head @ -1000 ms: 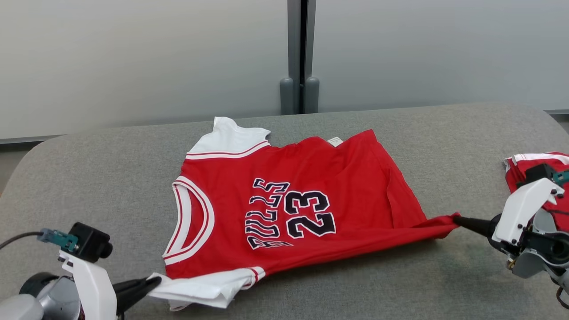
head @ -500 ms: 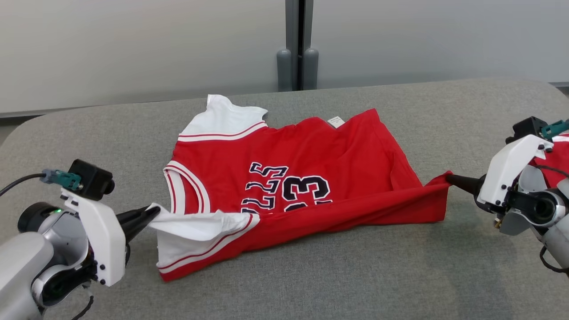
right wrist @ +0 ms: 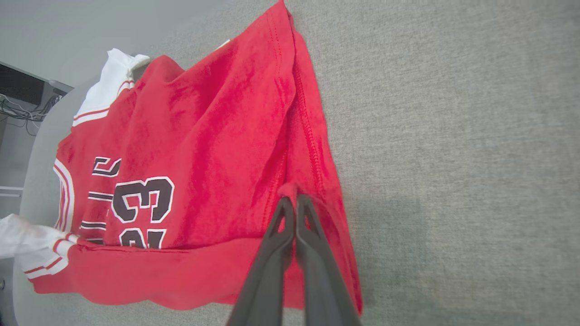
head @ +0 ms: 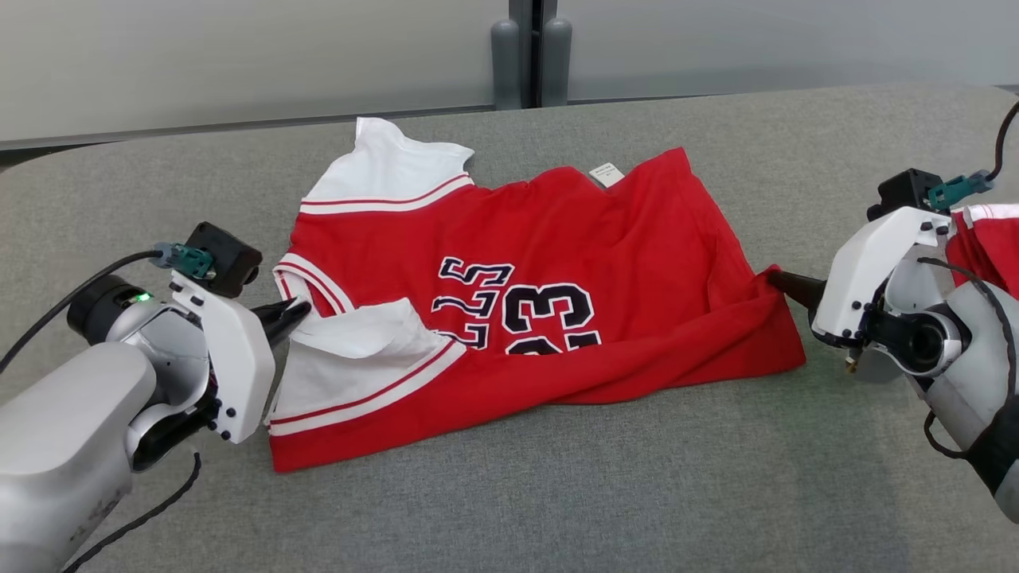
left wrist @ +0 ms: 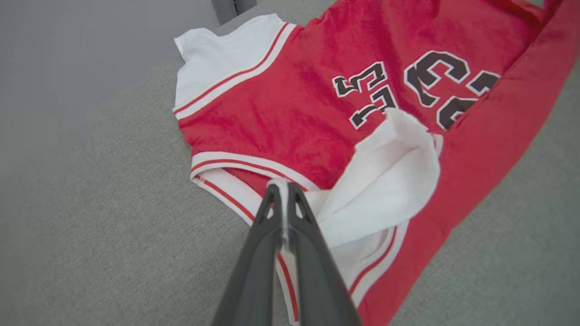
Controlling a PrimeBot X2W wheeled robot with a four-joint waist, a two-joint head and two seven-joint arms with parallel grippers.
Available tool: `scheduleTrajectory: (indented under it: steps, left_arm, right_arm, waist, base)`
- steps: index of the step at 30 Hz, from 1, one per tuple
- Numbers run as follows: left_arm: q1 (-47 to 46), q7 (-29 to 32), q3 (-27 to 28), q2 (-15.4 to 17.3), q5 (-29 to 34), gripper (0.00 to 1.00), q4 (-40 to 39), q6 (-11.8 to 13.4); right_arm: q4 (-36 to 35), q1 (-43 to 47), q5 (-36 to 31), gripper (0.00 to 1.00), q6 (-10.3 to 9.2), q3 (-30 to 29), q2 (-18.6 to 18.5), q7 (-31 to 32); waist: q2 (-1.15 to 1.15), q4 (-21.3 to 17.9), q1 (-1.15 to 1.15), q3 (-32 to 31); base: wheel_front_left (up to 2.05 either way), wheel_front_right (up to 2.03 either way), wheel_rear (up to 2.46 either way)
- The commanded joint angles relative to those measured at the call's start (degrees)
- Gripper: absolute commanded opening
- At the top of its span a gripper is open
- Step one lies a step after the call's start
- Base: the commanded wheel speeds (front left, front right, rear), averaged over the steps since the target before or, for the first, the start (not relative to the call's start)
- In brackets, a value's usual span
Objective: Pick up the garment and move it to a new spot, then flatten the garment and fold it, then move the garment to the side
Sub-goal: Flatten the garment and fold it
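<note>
The garment (head: 557, 239) is a red jersey with white sleeves and a black "23", spread on the grey table (head: 517, 493). Its near long edge is lifted and folding over toward the far side. My left gripper (head: 301, 309) is shut on the white near sleeve, seen pinched between the fingertips in the left wrist view (left wrist: 283, 188). My right gripper (head: 772, 277) is shut on the red hem corner at the right, which bunches at the fingertips in the right wrist view (right wrist: 293, 197). The garment (right wrist: 204, 136) covers part of its own lettering with the folded strip.
A second red and white garment (head: 987, 239) lies at the table's right edge behind my right wrist. A grey wall and a dark post (head: 532, 48) stand beyond the table's far edge. Bare table surface runs along the near side.
Both grippers have lifted and carried the garment's near edge away from me, over the body, so the folded strip now hides the lower lettering. The head camera has tilted down.
</note>
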Motion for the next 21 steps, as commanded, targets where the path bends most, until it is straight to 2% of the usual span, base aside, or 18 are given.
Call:
scheduleTrajectory:
  steps: [1, 14, 15, 16, 18, 20, 21]
  left_arm:
    - [-1.24, -0.55, -0.59, -0.60, 0.38, 0.00, 1.06, -0.02]
    - [-5.87, -5.72, -4.62, -4.86, 2.51, 0.00, 12.20, -0.03]
    - [-6.05, -6.14, -4.74, -5.10, 2.53, 0.00, 12.84, -0.03]
    - [-6.23, -6.46, -4.79, -5.43, 2.51, 0.00, 13.69, -0.02]
    - [-5.81, -6.73, -5.02, -6.61, 1.58, 1.00, 14.85, -0.03]
    - [-5.72, -7.96, -5.02, -7.28, 1.14, 1.00, 15.62, -0.03]
    - [-5.99, -10.41, -4.05, -7.80, 1.02, 1.00, 17.41, 0.64]
  right_arm:
    - [-0.18, -0.59, -0.59, 0.00, 0.00, 0.04, 0.14, -0.94]
    - [-1.09, -0.48, -1.44, 0.00, 0.00, -0.55, 0.74, -6.99]
    - [-1.23, -0.52, -1.62, 0.45, 0.00, -0.57, 0.71, -7.68]
    - [-1.44, -0.36, -1.40, 1.00, 0.00, -0.69, 0.85, -7.98]
    - [-1.91, 0.32, -0.63, 1.00, 0.00, -0.85, 1.05, -7.89]
    - [-2.65, 0.43, -0.89, 1.00, 0.00, -0.57, 0.74, -8.47]
    - [-3.14, 1.00, -0.80, 1.00, 0.00, -0.89, 0.28, -10.12]
  waist:
    - [0.00, -0.18, 0.00, 0.83]
    - [0.00, -0.75, 0.00, 2.82]
    - [0.00, -0.78, 0.00, 2.84]
    - [0.00, -0.78, 0.00, 2.85]
    - [0.00, -0.75, 0.00, 2.80]
    - [0.00, -0.72, 0.00, 2.72]
    - [0.00, -0.60, 0.00, 2.47]
  base:
    - [0.00, 0.00, 0.00]
    - [0.00, 0.00, 0.00]
    - [0.00, 0.00, 0.00]
    - [0.00, 0.00, 0.00]
    - [0.00, 0.00, 0.00]
    - [0.00, 0.00, 0.00]
    - [0.00, 0.00, 0.00]
